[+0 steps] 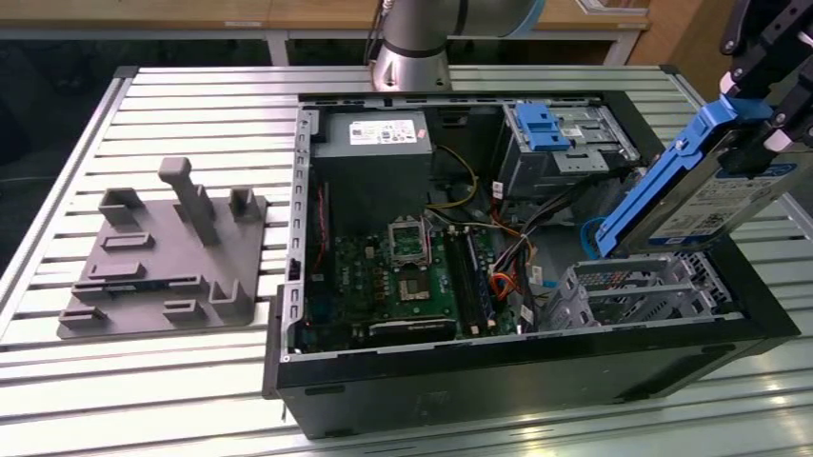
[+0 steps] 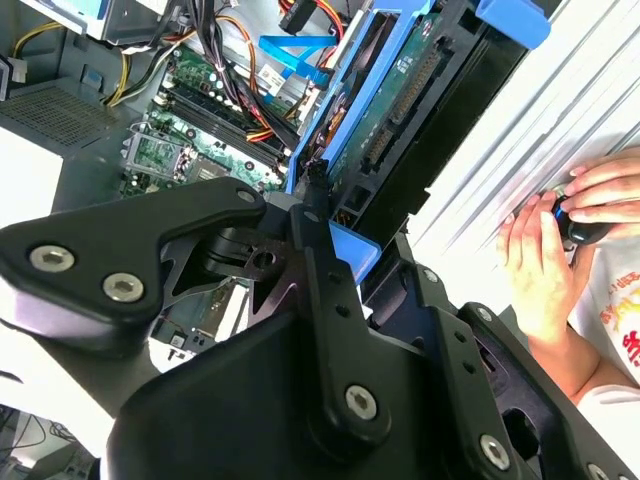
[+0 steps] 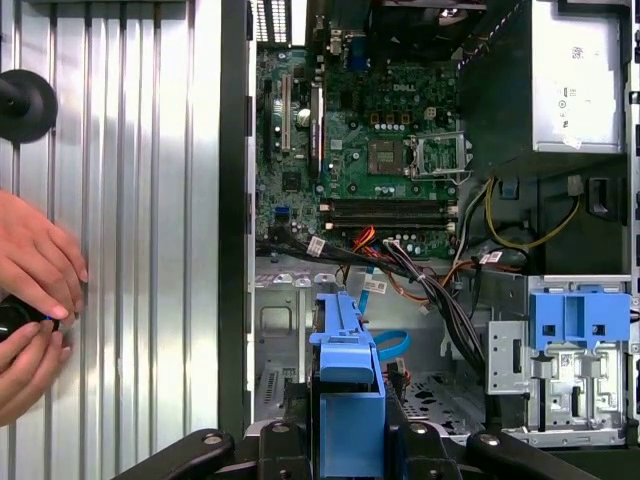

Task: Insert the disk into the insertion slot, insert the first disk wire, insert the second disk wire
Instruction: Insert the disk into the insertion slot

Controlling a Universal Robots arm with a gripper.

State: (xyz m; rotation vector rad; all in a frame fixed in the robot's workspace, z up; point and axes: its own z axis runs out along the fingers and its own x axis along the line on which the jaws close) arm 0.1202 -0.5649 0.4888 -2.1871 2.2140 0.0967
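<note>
In the exterior view my gripper point(image 1: 752, 129) is shut on the disk point(image 1: 711, 195), a silver drive in a blue carrier. The disk hangs tilted above the case's right side, its low end over the insertion slot point(image 1: 642, 290), a perforated silver cage in the case's near right corner. In the first wrist view the carrier's blue edge point(image 3: 348, 385) sits between my black fingers point(image 3: 275, 445), with the cage point(image 3: 280, 330) beyond it. The second wrist view shows the disk's green underside point(image 2: 400, 110). A blue flat cable point(image 3: 392, 345) and coloured wires point(image 3: 420, 275) lie beside the cage.
The open computer case point(image 1: 508, 371) rests on a slatted metal table point(image 1: 190, 105). A taller bay with a blue latch point(image 1: 549, 129) stands behind the cage. A grey fixture point(image 1: 166, 257) sits at the exterior view's left. A person's hands point(image 3: 30, 290) rest on the table beside the case.
</note>
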